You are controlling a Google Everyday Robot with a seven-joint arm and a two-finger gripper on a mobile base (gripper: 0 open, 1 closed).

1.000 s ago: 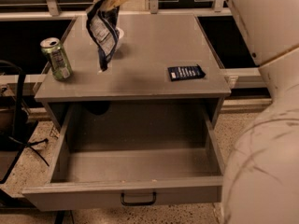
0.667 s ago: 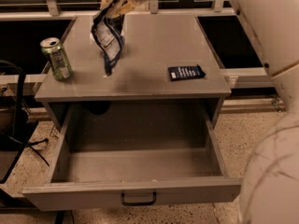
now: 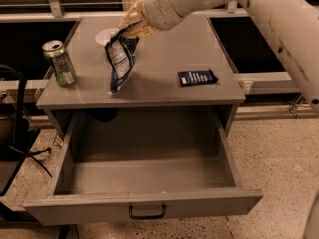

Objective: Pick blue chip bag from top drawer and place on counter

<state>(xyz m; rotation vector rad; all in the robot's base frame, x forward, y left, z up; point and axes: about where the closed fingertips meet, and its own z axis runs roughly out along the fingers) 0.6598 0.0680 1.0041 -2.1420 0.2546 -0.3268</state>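
Note:
The blue chip bag point(image 3: 119, 59) hangs crumpled from my gripper point(image 3: 133, 25), which is shut on its top edge. The bag's lower tip touches or nearly touches the counter point(image 3: 159, 91) near its front left. The gripper is above the counter's left-middle, with the white arm reaching in from the upper right. The top drawer point(image 3: 144, 203) is pulled fully open below the counter, and its inside shows nothing in it. Its black handle point(image 3: 147, 213) is centred on the front panel.
A green soda can point(image 3: 60, 62) stands at the counter's left edge. A small flat dark blue packet point(image 3: 198, 76) lies at the counter's right. A white round lid or dish point(image 3: 107, 35) sits at the back left. Black cables and a stand are on the floor to the left.
The gripper has carried the bag lower and toward the counter's middle-left; the bag's tip is now at the counter surface. The arm now fills less of the right side.

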